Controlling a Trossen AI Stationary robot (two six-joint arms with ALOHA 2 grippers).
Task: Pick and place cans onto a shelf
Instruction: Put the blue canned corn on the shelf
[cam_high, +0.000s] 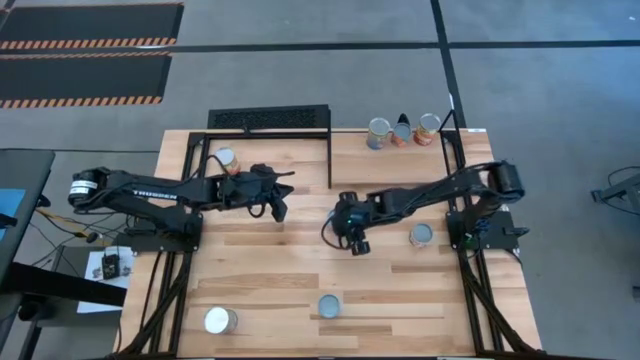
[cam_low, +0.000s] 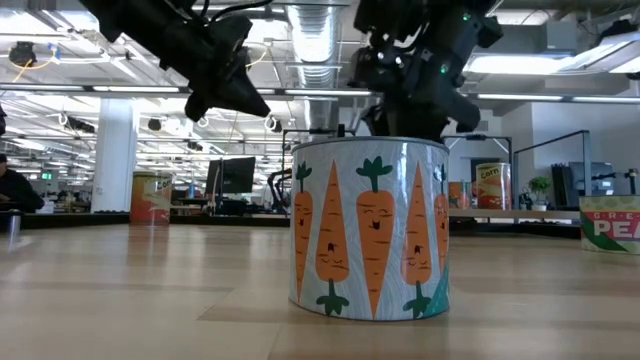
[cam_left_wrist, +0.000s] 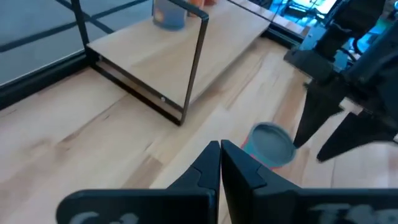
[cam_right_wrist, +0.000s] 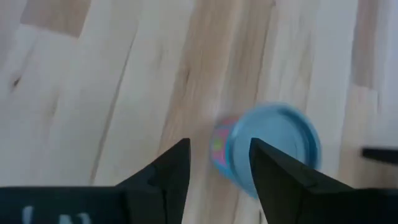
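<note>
From above, I count three cans already up on the light wooden shelf with thin black frame bars (cam_high: 300, 145), all grouped at its back. Five are left on the pale plank counter (cam_high: 300, 270): a silver-topped can at the back left, one under my right claw, a grey-topped can (cam_high: 422, 235) beside my right arm, a blue-grey-topped one (cam_high: 329, 305) near the front edge, and a white-topped one (cam_high: 220, 320) at the front left. So I judge the job less than half done.

At counter level, a carrot-printed tin can (cam_low: 368, 228) stands upright in front, both arms overhead.

Through the left wrist, my left claw (cam_left_wrist: 220, 163) is pressed together and empty, hovering over the counter.

Through the right wrist, my right claw (cam_right_wrist: 219, 162) is spread, hanging above a blue-lidded can with a colourful label (cam_right_wrist: 267, 152), not touching it. I reckon that's the next pick.
</note>
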